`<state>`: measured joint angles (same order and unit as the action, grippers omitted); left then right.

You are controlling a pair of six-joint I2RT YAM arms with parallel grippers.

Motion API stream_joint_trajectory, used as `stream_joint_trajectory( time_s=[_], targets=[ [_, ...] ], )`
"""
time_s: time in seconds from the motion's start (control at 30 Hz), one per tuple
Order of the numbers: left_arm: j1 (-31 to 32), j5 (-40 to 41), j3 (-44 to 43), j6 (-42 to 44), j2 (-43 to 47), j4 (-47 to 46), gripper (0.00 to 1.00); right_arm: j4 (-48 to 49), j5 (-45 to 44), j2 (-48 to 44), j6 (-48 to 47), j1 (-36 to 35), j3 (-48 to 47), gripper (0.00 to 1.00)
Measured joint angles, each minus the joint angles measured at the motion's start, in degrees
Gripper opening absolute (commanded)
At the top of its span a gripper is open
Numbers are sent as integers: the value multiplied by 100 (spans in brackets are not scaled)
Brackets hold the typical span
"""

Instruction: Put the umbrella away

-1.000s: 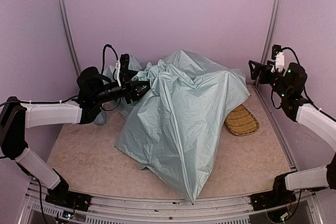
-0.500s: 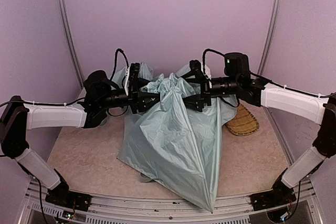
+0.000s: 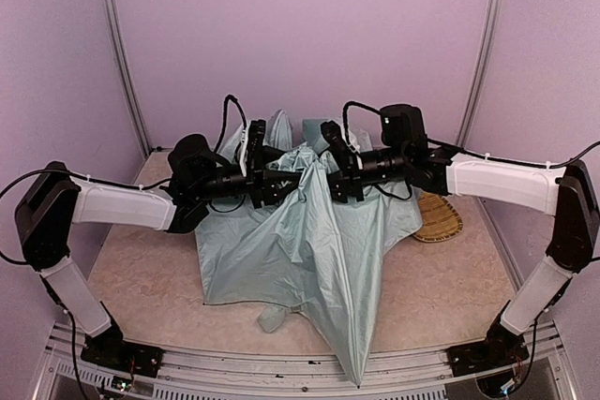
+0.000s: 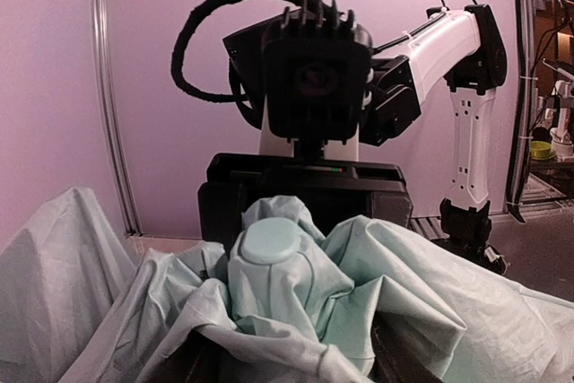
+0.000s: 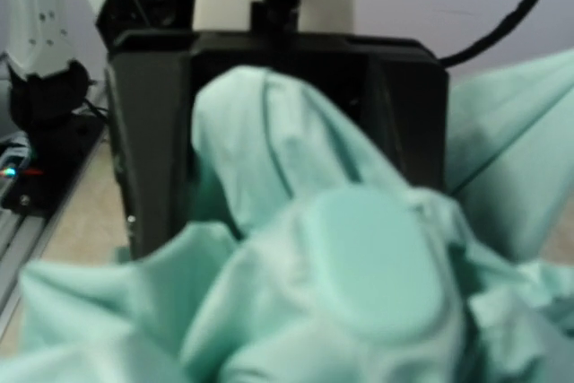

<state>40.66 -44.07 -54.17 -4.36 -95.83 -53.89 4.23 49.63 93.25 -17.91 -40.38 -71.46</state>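
1. Both arms reach out level over the table [image 3: 141,278] toward each other, and their wrists nearly meet above its middle.
2. My left gripper [image 3: 281,185] is about half closed, with bunched cloth of the umbrella [image 3: 309,250] pinched between its fingers.
3. My right gripper [image 3: 335,173] sits against the same bunch from the opposite side. I cannot tell whether it grips anything.
4. The umbrella hangs from that bunch as thin, creased, pale mint cloth, draping onto the table and tapering to 1 point at the near edge.
5. A smooth round cap [image 4: 272,244] tops the gathered cloth.
6. A woven straw tray [image 3: 441,217] lies beneath the right forearm.
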Motion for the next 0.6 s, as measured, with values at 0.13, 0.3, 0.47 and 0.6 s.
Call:
stream_joint_trajectory(
  time_s=[0.13, 0.3, 0.47, 0.6],
  targets=[
    [4, 236, -114, -39, -125, -15, 31, 94, -173, -26, 4, 39, 96, 37],
    [-13, 590, -304, -114, -249, 160, 59, 518, -428, -179, 197, 236, 564, 25],
    [-192, 933, -313, -50, -247, 601, 83, 789, -525, -210, 444, 492, 1069, 21],
    [-238, 1233, -310, 306, -179, 1110, 99, 1110, -507, -210, 713, 686, 1357, 19]
  ],
)
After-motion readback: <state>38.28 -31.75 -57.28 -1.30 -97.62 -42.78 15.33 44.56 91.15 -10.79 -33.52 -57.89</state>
